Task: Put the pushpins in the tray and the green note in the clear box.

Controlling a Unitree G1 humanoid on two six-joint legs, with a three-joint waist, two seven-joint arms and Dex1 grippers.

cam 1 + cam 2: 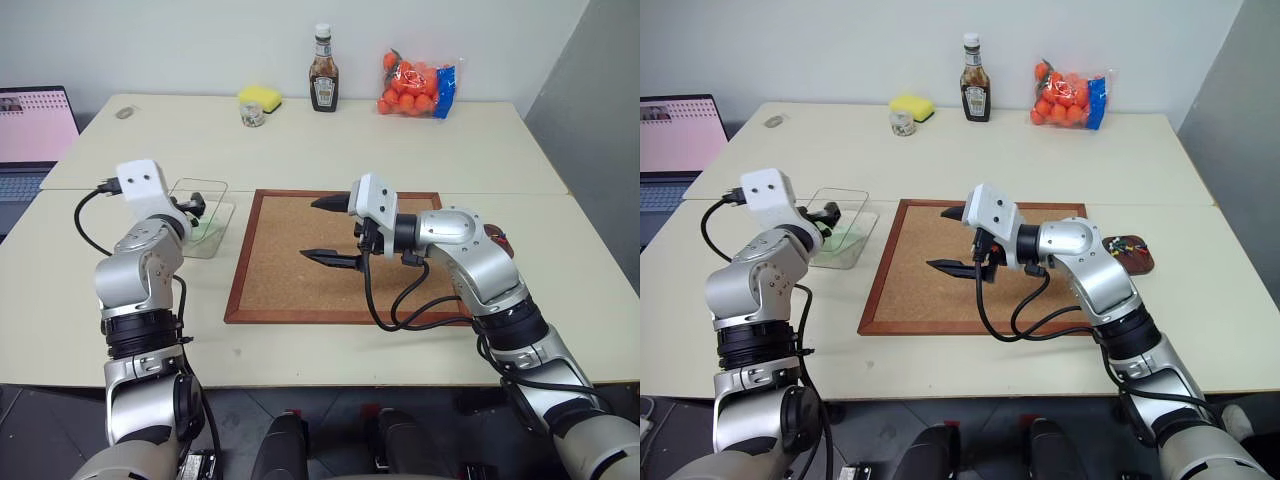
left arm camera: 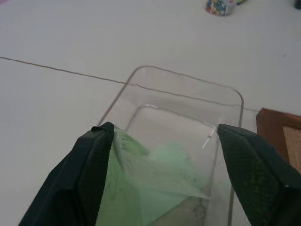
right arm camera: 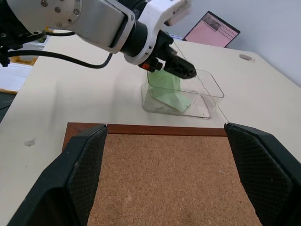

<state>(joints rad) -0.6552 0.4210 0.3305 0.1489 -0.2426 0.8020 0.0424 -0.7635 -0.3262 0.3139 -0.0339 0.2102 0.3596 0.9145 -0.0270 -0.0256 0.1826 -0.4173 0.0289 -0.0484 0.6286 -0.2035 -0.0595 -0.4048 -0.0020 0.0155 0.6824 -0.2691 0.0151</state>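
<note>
Left claw (image 2: 160,141), jaws wide, hovers at the clear box (image 1: 205,228), nine o'clock of the corkboard (image 1: 300,270); the green note (image 2: 150,183) lies inside. Right claw (image 1: 335,232) spread empty. Pushpins (image 1: 1122,243) rest in the tray (image 1: 1130,254). Next: withdraw.

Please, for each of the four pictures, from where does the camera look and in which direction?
Left eye, right eye: on the head, looking forward and down at the corkboard and table; both arms show.
Left wrist: looks along the open left gripper into the clear box with the green note.
Right wrist: looks past the open right gripper over the corkboard to the box and left gripper.
Shared by all: box and note.
</note>
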